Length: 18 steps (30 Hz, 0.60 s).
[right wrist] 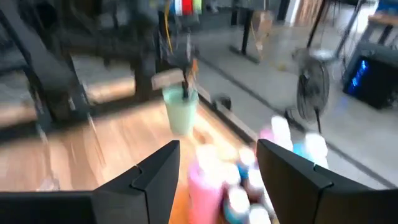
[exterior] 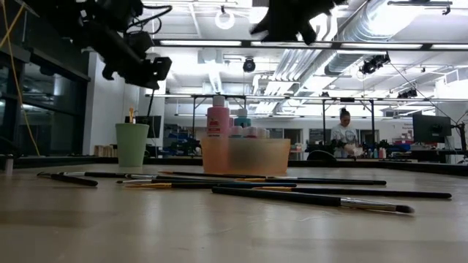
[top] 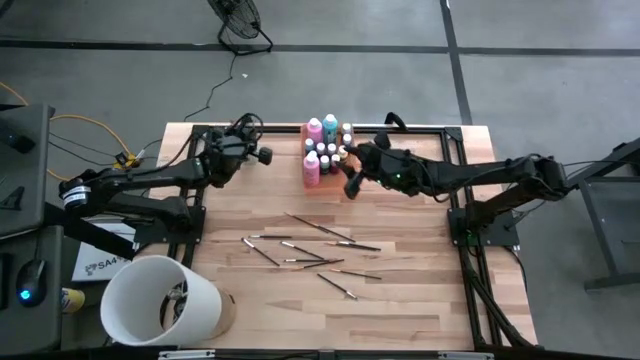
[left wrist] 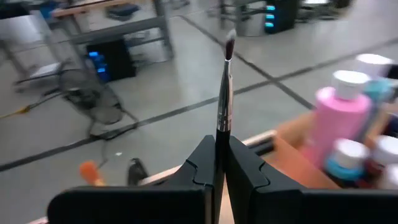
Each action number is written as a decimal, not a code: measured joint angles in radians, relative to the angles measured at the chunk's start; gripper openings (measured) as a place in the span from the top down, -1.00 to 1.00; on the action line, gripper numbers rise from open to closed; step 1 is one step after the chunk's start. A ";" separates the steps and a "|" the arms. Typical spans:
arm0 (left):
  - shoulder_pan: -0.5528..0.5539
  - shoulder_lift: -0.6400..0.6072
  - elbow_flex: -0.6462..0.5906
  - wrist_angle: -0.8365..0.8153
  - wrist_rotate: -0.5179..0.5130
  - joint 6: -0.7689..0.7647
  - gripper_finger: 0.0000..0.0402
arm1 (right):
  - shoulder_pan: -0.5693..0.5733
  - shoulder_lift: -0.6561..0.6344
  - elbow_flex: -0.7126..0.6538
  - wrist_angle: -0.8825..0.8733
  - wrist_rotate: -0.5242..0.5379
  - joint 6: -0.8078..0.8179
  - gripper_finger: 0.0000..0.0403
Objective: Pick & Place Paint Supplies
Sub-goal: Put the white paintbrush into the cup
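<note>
My left gripper [top: 250, 152] hangs above the table's far left part, shut on a thin dark-handled brush [left wrist: 224, 93]. My right gripper [top: 352, 183] stands open in the air at the near right side of the translucent orange tray [exterior: 256, 157], touching nothing. Pink and teal bottles and small pale-capped ones [top: 325, 145] stand in the tray. Several brushes [top: 310, 250] lie flat on the wood in the table's middle. A mint-green cup [exterior: 131, 145] with brush handles in it stands left of the tray. My left gripper pinches the brush between its two shut fingers [left wrist: 245, 174], on the dark handle just behind the metal ferrule [left wrist: 219, 134]. The brush lies along the fingers and sticks out past their tips, bristle end [left wrist: 229, 43] forward. It is lifted clear of the table.
A large white bucket-like container [top: 160, 300] stands at the table's near left corner. A black frame rail [top: 420, 127] runs along the far edge behind the tray. Bare wood lies near the front edge. A person [exterior: 342, 135] is far back in the room.
</note>
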 joint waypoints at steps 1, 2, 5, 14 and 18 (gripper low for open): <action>0.000 0.009 0.000 0.001 -0.020 -0.011 0.95 | 0.000 -0.001 -0.011 -0.016 0.001 0.005 -0.03; 0.000 0.015 0.000 -0.005 -0.037 -0.025 0.95 | 0.000 -0.001 -0.013 -0.007 0.001 0.007 -0.03; 0.000 0.030 0.000 -0.043 -0.117 -0.078 0.95 | 0.001 -0.002 -0.024 -0.008 0.001 0.017 -0.03; 0.000 0.031 -0.001 -0.139 -0.206 -0.181 0.91 | 0.000 -0.002 -0.024 -0.004 0.001 0.000 -0.03; 0.000 0.031 -0.001 -0.151 -0.205 -0.192 0.88 | 0.000 -0.002 -0.024 -0.004 0.000 -0.001 -0.03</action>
